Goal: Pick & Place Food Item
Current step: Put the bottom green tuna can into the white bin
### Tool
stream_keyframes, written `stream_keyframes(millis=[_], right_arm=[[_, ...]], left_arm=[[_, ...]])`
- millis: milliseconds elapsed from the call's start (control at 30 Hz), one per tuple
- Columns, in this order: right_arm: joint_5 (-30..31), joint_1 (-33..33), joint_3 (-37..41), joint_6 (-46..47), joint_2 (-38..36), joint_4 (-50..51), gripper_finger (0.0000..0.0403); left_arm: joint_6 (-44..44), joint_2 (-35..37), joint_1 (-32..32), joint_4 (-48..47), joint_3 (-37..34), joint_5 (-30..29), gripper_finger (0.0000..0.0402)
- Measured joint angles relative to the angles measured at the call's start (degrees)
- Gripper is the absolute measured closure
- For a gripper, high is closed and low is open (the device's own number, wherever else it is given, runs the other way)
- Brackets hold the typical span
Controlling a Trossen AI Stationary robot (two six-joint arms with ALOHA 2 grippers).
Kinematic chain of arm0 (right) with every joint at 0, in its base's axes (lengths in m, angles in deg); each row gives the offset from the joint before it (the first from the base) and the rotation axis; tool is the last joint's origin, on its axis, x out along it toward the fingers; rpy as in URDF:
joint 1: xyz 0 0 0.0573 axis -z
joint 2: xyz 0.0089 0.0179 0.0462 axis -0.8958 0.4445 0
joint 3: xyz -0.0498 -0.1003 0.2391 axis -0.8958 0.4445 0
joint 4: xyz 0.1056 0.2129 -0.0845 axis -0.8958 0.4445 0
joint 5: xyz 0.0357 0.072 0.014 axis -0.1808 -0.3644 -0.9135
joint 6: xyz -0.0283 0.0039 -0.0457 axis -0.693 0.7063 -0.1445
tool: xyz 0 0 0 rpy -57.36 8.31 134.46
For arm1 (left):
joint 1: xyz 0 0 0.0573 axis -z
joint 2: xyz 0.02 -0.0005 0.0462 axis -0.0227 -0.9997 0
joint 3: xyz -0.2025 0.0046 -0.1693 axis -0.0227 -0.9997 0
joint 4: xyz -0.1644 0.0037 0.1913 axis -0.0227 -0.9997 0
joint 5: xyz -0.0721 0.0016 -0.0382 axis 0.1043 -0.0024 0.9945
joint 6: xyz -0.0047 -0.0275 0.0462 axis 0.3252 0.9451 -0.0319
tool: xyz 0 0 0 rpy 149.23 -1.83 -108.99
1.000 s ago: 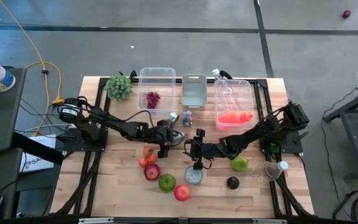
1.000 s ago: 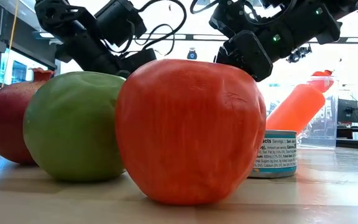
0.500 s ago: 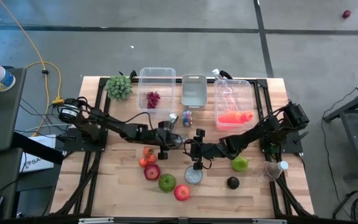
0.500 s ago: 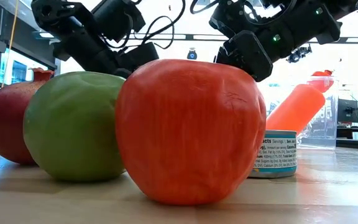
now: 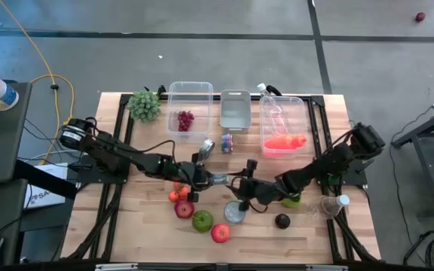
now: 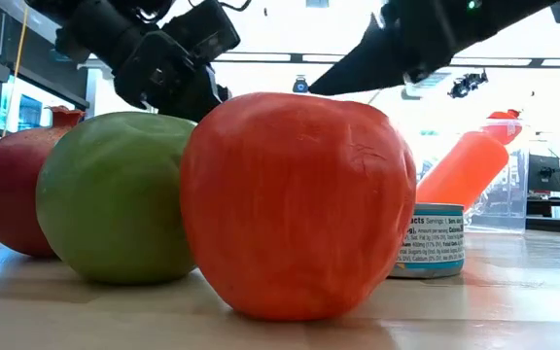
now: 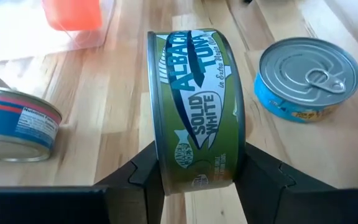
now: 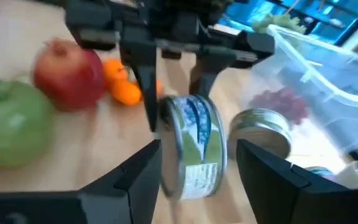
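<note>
We see the left gripper (image 7: 196,174) clamped on the green tuna can (image 7: 194,109), held on edge above the table (image 5: 307,233) just beside the blue can (image 7: 307,78), while the right gripper (image 8: 197,171) faces it with fingers spread, holding nothing.

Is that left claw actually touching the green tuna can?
Touching. In the left wrist view, the left gripper has one dark finger pressed against each flat face of the green tuna can, which stands on edge between them.
</note>
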Motion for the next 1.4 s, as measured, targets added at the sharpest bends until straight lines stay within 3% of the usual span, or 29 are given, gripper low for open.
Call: stream_keyframes(millis=[467,667,933,1067,1200,1400], right_arm=[[-3.6,3.3,0.0,2.0,0.2,0.1,0.0080],[-13.1,5.9,0.0,5.3,0.7,0.3,0.0069],[-15.1,7.0,0.0,6.5,0.7,0.1,0.0119],[-15.8,7.0,0.0,6.4,0.7,0.1,0.0183],[-16.4,7.0,0.0,4.8,0.7,0.4,0.0272],[-17.7,7.0,0.0,3.5,0.7,0.6,0.0279]], left_arm=[[-1.7,0.0,0.1,1.6,0.0,1.5,0.0254],[-3.7,0.0,1.1,4.1,0.0,1.9,0.0253],[-3.9,0.0,1.2,4.4,0.0,1.7,0.0253],[-4.0,0.0,1.2,4.7,0.0,1.6,0.0253],[-3.5,0.0,1.2,4.9,0.0,1.6,0.0253],[-2.9,-0.1,1.2,5.0,0.0,1.5,0.0253]])
